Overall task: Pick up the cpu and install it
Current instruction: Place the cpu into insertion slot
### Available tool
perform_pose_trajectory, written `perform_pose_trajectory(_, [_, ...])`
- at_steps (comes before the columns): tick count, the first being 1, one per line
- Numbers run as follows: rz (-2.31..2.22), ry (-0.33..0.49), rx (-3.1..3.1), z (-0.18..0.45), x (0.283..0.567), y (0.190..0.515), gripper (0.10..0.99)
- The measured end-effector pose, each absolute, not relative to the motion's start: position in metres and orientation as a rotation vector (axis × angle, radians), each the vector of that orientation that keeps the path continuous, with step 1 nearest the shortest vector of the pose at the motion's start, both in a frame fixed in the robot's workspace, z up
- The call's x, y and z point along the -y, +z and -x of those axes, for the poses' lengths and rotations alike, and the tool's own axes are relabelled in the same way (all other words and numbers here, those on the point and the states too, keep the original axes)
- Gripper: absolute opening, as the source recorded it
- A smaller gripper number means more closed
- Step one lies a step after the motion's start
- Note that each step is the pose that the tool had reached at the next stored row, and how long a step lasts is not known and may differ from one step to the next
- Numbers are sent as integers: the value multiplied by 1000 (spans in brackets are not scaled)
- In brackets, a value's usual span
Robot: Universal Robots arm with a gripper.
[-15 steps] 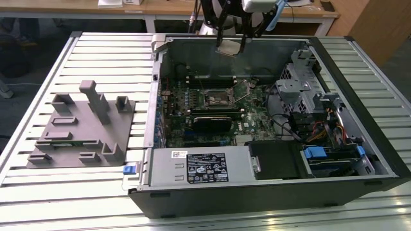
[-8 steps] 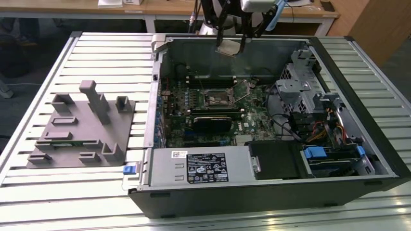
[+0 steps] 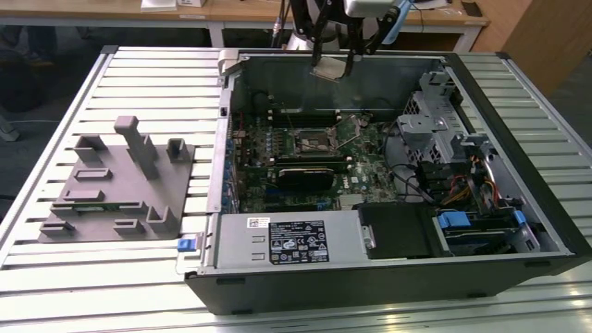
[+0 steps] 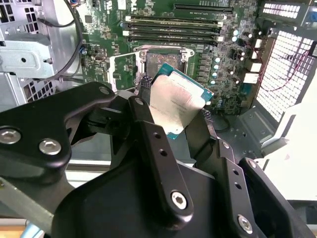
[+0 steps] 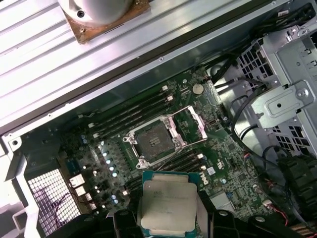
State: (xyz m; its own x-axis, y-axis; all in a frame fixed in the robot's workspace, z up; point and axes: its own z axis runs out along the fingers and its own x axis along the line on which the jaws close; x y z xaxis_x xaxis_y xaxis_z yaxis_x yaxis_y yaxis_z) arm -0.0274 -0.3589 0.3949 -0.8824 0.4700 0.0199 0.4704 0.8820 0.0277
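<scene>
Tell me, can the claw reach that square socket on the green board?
Probably yes. The claw, holding the cpu, hangs above the open case, and the socket lies uncovered with nothing over it.

The claw (image 4: 174, 100) hangs aloft, fingers (image 4: 148, 124) clamped on the cpu (image 5: 166, 203).

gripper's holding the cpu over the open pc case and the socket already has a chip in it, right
Not quite: the socket is empty, its frame swung open, as the first wrist view shows. The rest holds: the gripper grips the cpu above the open case.
</scene>
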Motion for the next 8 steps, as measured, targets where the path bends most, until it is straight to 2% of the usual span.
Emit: perform_pose_trajectory(8, [800,-50,3025,27,358,395,529])
